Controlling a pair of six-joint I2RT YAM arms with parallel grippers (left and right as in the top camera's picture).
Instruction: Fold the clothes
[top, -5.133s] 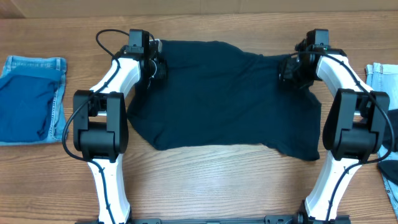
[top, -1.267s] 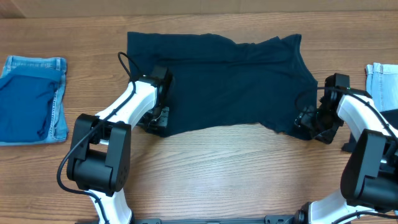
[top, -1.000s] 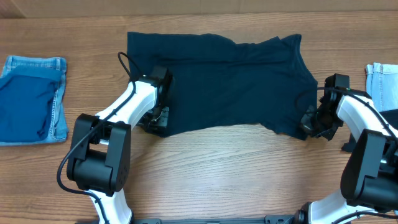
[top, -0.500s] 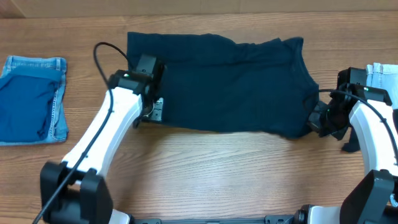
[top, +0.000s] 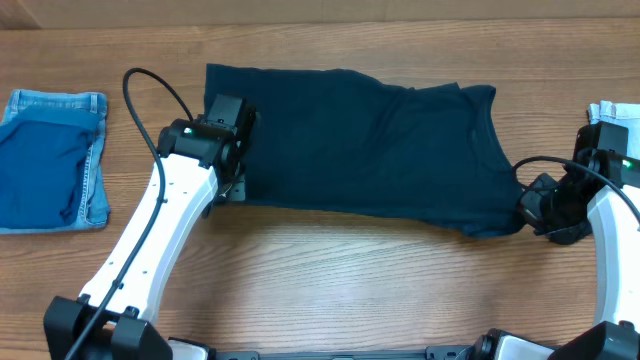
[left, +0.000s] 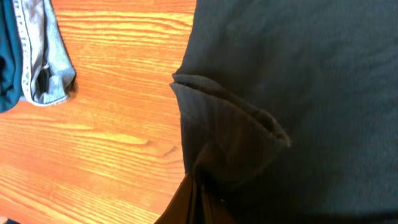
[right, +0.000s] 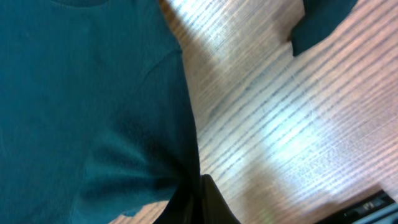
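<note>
The cloth (top: 370, 140) lies toward the desk's (top: 330, 280) far edge, with its near edge held up. The left gripper (top: 232, 183) is clamped on its near left corner. The right gripper (top: 533, 208) is clamped on its near right corner. This looks like a fold starting. Next, both should carry the near edge evenly across.

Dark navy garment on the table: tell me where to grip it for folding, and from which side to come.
Grip the dark navy garment at the two corners of its long edge nearest the robot, coming in from the short ends. It is spread as a wide band with its near edge raised, so those corners lift freely. The left hand and right hand are shut there now.
</note>
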